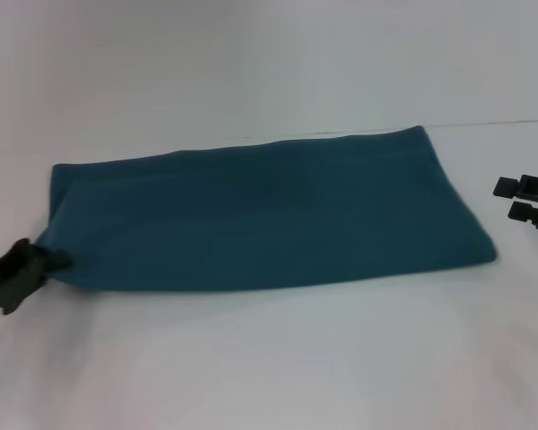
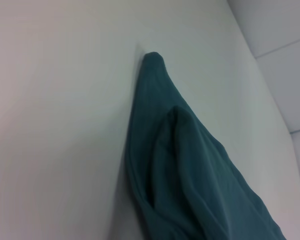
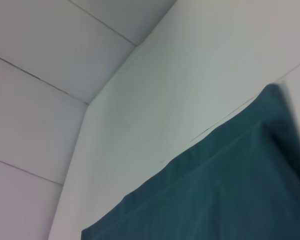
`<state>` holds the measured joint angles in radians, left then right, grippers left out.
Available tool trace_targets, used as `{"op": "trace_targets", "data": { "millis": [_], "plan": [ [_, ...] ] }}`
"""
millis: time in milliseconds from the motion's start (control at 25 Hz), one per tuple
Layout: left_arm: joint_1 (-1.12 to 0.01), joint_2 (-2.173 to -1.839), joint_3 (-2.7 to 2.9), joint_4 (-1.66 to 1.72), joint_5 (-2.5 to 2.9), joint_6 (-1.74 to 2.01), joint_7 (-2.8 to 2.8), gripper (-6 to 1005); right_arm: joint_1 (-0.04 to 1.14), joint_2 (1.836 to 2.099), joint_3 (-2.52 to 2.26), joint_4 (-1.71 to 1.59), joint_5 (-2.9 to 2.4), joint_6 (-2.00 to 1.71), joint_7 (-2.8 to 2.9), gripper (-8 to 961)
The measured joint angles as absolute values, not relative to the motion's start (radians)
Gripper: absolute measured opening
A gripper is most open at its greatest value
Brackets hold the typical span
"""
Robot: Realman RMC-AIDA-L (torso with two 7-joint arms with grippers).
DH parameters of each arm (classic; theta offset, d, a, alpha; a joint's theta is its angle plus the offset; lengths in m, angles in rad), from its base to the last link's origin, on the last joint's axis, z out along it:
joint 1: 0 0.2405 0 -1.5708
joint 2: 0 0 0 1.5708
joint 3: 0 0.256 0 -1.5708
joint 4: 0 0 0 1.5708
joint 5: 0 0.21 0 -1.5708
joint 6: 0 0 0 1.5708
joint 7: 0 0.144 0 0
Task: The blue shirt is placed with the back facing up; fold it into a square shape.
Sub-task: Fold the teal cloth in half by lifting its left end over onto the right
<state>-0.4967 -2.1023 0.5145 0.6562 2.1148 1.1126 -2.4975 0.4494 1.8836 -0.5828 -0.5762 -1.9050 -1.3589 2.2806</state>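
Lying folded into a long band across the white counter [image 1: 269, 358], the blue shirt [image 1: 269, 215] is being pinched at its left end by the left gripper [image 1: 47, 260], jaws clenched; the right gripper [image 1: 511, 199] is hanging just beside its right edge, jaws released.

Lighting: bright, diffuse, even overhead. Shadows: thin, soft, under the blue shirt [image 1: 269, 215] near edge on the bench [image 1: 278, 358]. Glare: none. Focus: soft throughout; wrist views blurred at close fabric.
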Motion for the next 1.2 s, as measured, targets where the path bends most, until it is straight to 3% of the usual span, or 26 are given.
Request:
{"op": "trace_targets", "data": {
  "millis": [440,1200],
  "plan": [
    [-0.422,-2.070,0.475,0.750,2.168,1.135,-2.493,37,0.448,1.887,-0.571,-0.554,-1.905,-1.359,2.281,699],
    [-0.489,-2.059,0.430,0.818,2.144,1.289,-2.504,62,0.445,1.891,-0.580,-0.531,-1.906,-1.358,2.264,698]
  ]
}}
